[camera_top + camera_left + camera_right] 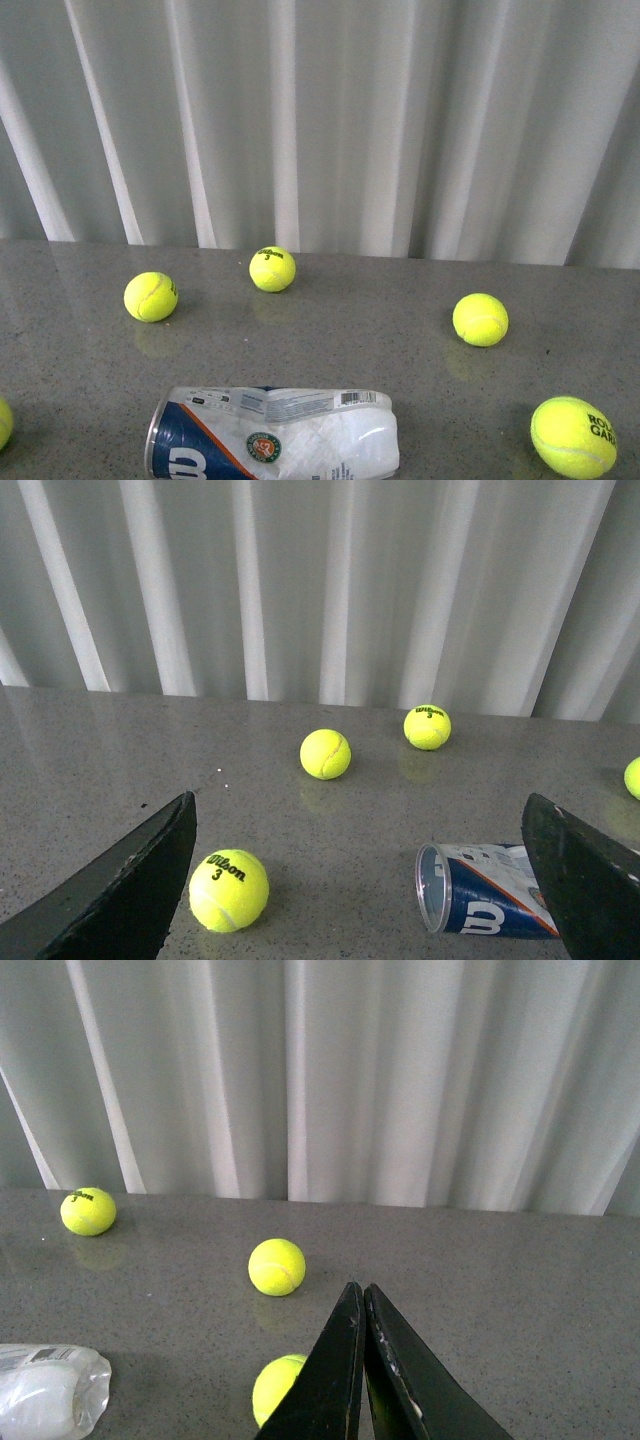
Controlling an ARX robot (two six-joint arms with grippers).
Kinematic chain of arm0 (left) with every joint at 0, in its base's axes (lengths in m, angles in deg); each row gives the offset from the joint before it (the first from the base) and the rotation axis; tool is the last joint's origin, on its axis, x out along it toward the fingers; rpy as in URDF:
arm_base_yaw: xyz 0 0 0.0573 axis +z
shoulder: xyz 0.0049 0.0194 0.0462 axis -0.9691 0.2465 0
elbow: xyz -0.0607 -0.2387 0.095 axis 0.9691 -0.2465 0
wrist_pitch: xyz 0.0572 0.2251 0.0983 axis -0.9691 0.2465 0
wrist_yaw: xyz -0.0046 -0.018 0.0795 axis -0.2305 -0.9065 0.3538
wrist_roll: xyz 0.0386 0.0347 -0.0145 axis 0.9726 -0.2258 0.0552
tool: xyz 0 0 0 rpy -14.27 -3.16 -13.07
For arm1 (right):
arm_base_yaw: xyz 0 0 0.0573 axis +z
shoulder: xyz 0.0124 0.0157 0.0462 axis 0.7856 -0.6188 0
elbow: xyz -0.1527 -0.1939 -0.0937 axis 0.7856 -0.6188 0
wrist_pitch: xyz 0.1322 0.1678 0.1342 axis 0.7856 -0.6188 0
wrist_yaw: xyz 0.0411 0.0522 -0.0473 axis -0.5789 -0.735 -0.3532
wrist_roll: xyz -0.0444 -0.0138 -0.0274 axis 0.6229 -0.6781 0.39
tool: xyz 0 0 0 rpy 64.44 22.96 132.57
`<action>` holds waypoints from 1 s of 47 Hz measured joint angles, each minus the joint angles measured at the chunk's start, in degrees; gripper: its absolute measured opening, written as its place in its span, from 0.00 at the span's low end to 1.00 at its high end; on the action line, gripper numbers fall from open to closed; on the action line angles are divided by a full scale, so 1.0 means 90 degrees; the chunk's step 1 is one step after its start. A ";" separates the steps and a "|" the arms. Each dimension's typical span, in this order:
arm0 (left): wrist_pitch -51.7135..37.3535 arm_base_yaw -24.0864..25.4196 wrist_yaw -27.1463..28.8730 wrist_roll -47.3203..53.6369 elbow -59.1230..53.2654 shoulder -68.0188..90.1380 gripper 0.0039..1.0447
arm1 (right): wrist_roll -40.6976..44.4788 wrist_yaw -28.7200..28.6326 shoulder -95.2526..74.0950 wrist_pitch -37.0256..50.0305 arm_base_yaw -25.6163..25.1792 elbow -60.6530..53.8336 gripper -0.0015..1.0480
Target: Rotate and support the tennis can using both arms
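The tennis can [275,432] lies on its side on the grey table at the near edge of the front view, its silver rim to the left and its clear end crumpled. Neither arm shows in the front view. In the left wrist view the can [485,888] lies with its open mouth facing a Wilson ball [229,889]. My left gripper [359,797] is open and empty, its fingers [120,890] wide apart, and the can lies by the far finger. My right gripper [358,1286] is shut and empty. The can's clear end [45,1390] shows off to its side.
Several yellow tennis balls lie on the table [340,340]: at the left [151,296], at the back [272,269], at the right [480,319] and at the near right [573,436]. A white pleated curtain [320,120] closes the back. One ball [278,1385] lies right beside my right fingers.
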 joint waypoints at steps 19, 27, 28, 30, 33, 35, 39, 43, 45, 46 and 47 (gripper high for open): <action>0.0000 0.0000 0.0000 0.0000 0.0000 0.0000 0.94 | 0.0000 0.0000 0.1309 -0.1253 0.0000 0.0000 0.03; 0.0000 0.0000 0.0000 0.0000 0.0000 0.0000 0.94 | 0.0000 0.0000 0.1693 -0.1637 0.0000 0.0000 0.03; 0.0000 0.0000 0.0000 0.0000 0.0000 0.0000 0.94 | 0.0000 0.0000 0.1722 -0.1664 0.0000 0.0000 0.03; 0.0000 0.0000 0.0000 0.0000 0.0000 0.0000 0.94 | 0.0000 -0.0002 0.1780 -0.1722 0.0000 0.0000 0.03; 0.0000 0.0000 0.0000 0.0000 0.0000 0.0000 0.94 | 0.0000 -0.0002 0.1851 -0.1795 0.0000 0.0000 0.03; 0.0000 0.0000 0.0000 -0.0002 0.0000 0.0000 0.94 | 0.0000 -0.0002 0.1906 -0.1843 0.0000 0.0000 0.03; 0.0000 0.0000 0.0000 0.0000 0.0000 0.0000 0.94 | 0.0000 -0.0010 0.2611 -0.2788 0.0000 0.0002 0.03; 0.0000 0.0000 0.0000 0.0000 0.0000 0.0000 0.94 | -0.0002 -0.0007 0.2960 -0.2936 0.0000 0.0002 0.03; 0.0000 0.0000 0.0000 0.0000 0.0000 -0.0002 0.94 | -0.0002 -0.0005 0.2977 -0.2951 0.0000 0.0002 0.03; 0.0000 0.0000 -0.0002 0.0000 0.0000 -0.0007 0.94 | -0.0002 -0.0007 0.2977 -0.2960 0.0000 0.0002 0.03; 0.0000 0.0000 -0.0002 0.0000 0.0000 -0.0007 0.94 | -0.0002 -0.0007 0.2977 -0.2965 0.0000 0.0002 0.03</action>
